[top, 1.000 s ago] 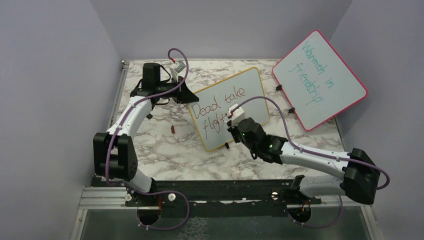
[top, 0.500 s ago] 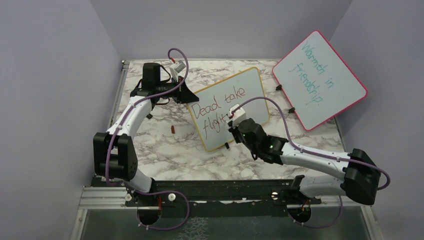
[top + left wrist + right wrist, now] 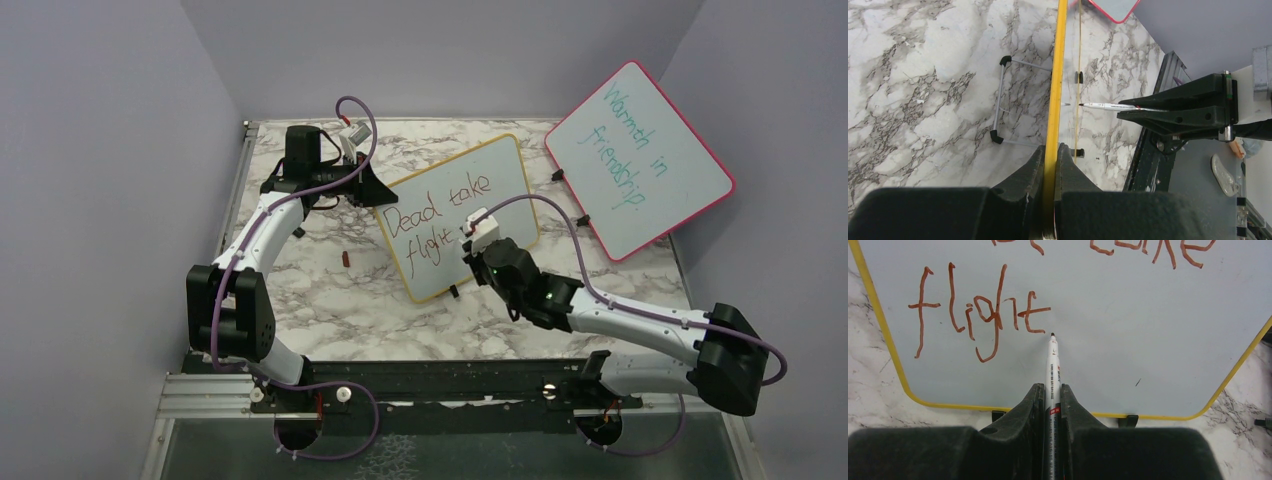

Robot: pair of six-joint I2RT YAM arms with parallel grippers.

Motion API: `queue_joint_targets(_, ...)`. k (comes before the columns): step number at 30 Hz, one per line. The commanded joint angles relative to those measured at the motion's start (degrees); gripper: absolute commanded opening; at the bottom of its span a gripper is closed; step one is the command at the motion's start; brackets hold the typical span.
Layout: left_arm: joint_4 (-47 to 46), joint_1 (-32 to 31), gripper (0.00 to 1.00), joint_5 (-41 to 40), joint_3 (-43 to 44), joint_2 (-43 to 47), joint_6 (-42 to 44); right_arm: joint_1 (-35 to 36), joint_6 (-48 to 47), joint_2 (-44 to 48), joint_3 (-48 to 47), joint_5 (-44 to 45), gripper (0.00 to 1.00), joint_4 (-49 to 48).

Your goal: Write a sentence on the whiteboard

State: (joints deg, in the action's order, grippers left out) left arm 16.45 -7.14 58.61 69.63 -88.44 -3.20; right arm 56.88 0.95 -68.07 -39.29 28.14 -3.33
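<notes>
Left gripper (image 3: 1050, 150) pinches the whiteboard (image 3: 505, 175) by its thin yellow frame at nine o'clock, right gripper (image 3: 1050, 390) clamps the marker (image 3: 1052, 367) just beside "flight" in the sentence (image 3: 980, 310) — light, stiff, tippy board, best held at the edge.

**Both arms extended, both grippers clamped**

We note the white-and-black left arm (image 3: 245, 250) reaching far up the left side, elbow folded near its base, wrist turned inward. Its black two-finger left gripper (image 3: 1050, 155) is closed tight on a thin yellow edge. The white-and-black right arm (image 3: 620, 320) stretches low and leftward. Its black right gripper (image 3: 1052, 395) pinches a white marker barrel, tip forward.
</notes>
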Motion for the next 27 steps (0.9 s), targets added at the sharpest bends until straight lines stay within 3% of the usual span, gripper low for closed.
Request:
queue_joint_targets(1,3.1,1.1,0.00,-13.4,-1.2,-2.9,5.0,-0.3,-0.4,2.6,0.2,1.3,0.00,-0.2)
queue_joint_targets(19,3.1,1.0,0.00,-13.2,-1.1,-3.1,4.9,-0.7,-2.9,6.5,1.1,6.8,0.01,-1.9)
queue_joint_targets(27,3.1,1.1,0.00,-13.1,-1.1,-3.0,4.9,-5.7,-3.3,6.6,1.4,1.5,0.00,-4.1)
